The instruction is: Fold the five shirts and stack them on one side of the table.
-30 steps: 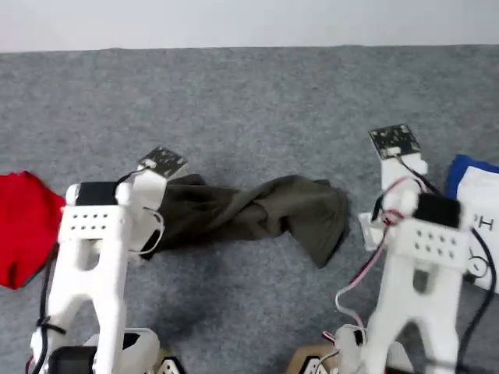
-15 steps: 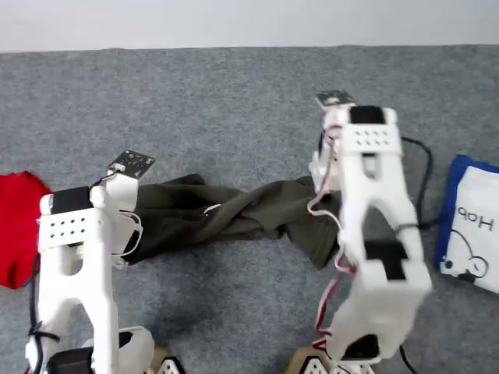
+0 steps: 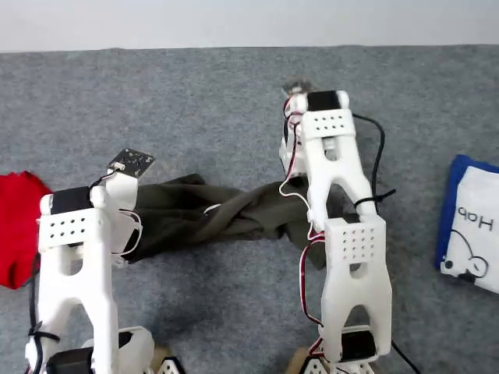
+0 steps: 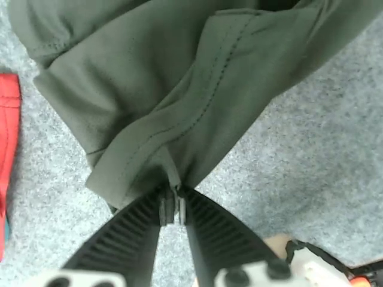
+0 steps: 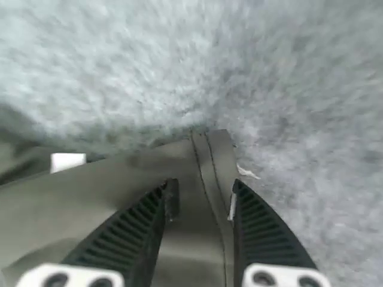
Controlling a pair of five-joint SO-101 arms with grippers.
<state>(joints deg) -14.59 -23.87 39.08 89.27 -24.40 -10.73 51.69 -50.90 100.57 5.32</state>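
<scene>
Holding, L side: my left gripper (image 4: 172, 206) is closed tight on a fold of the olive-green shirt (image 3: 234, 214), fingers together w/ the cloth pinched between the tips.
Task thing: the olive-green shirt lies crumpled and twisted in the middle of the table (image 3: 195, 101), spread between my two arms. Its L end is bunched at my pinch, and stitched seams run away from the tips.
R side: my right gripper (image 5: 200, 206) has the fingers apart, clamped on nothing. They stand over the shirt's far R edge, one finger on each side of a stitched hem, near where the cloth meets the grey surface. Whether the tips touch the cloth, I cannot tell.
R arm: stretched out over the R end of the shirt, toward the far side of the table.
Near R fingers: a small white label (image 5: 67, 161) on the cloth.
At L edge: the red shirt (image 3: 19, 226), just beside my L arm, apart from the olive one.
At R edge: the blue-and-white shirt (image 3: 472, 226), folded, well apart from the olive one.
Table top: grey, carpet-like.
</scene>
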